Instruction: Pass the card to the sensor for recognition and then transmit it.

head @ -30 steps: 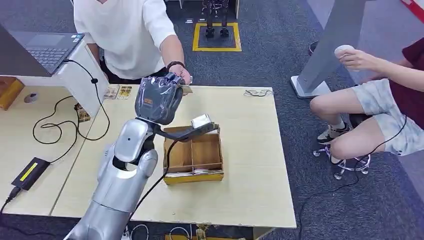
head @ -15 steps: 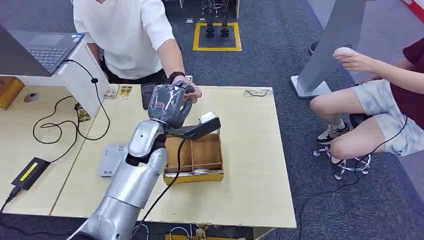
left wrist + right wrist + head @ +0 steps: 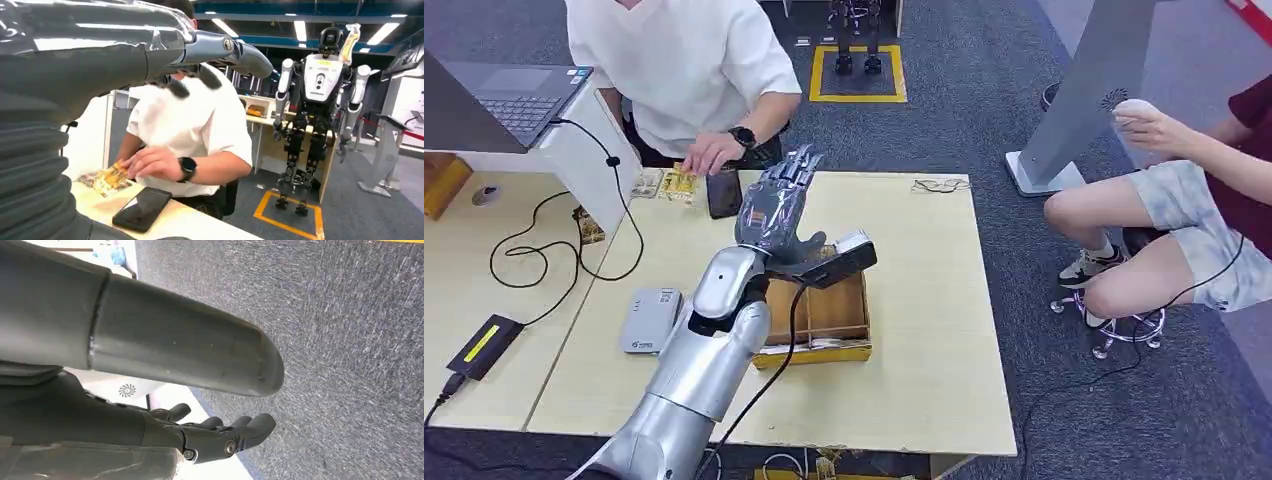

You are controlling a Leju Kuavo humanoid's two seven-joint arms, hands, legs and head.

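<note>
Left hand (image 3: 776, 208) hovers empty, plastic-wrapped fingers spread, above the wooden tray (image 3: 820, 312); right hand (image 3: 220, 432) hangs loosely curled, empty.

Two tables side by side. One wooden box (image 3: 824, 320) on one of them, split into small parts. One grey card reader (image 3: 650, 320). One black phone (image 3: 723, 191). A small pile of cards (image 3: 672, 183), too bunched up to count. One laptop (image 3: 509, 100). One black power brick (image 3: 482, 345) with a yellow stripe. Two people: one in a white shirt (image 3: 684, 70), one sitting at the side (image 3: 1194, 200). One black watch (image 3: 742, 137). One pair of glasses (image 3: 939, 185) by the far edge. One robot arm (image 3: 704, 360) over that table, with one left hand (image 3: 779, 205), fingers spread, nothing in it. One right hand (image 3: 210, 435). One more robot (image 3: 320, 100) standing far back.
</note>
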